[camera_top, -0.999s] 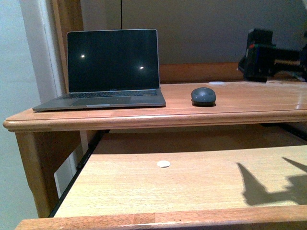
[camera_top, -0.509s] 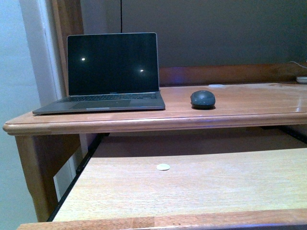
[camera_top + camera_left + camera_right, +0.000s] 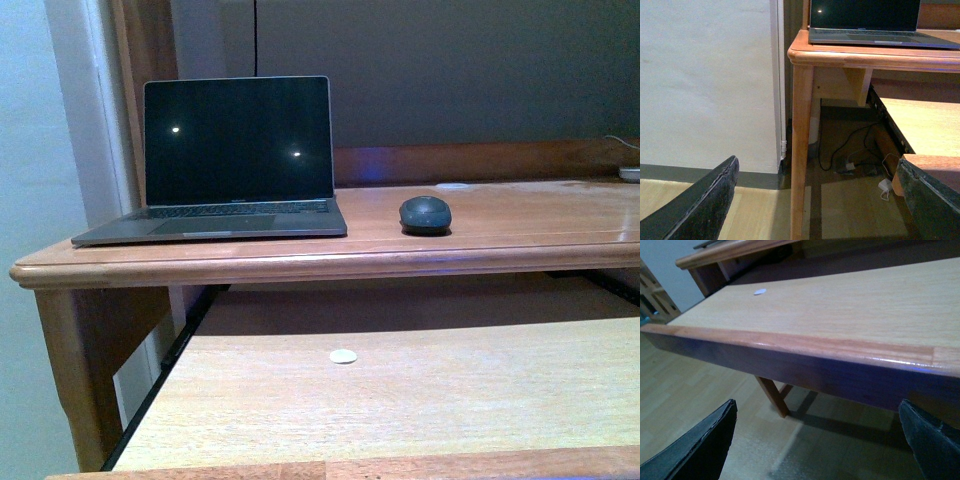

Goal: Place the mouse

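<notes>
Light brown wooden desk (image 3: pixel 520 238) held the open grey laptop (image 3: pixel 238 150) at left. Left gripper (image 3: pixel 817 165) and right gripper (image 3: pixel 817 405) were low, off the top, both spread wide, empty. Small dark grey oval mouse (image 3: pixel 425 214) lay flat just right of the laptop, a handy spot; looked placed

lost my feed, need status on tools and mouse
Left tool open, empty. Right tool open, empty. Mouse on desk top, right of laptop, apart from it. Nothing crowding it.
</notes>
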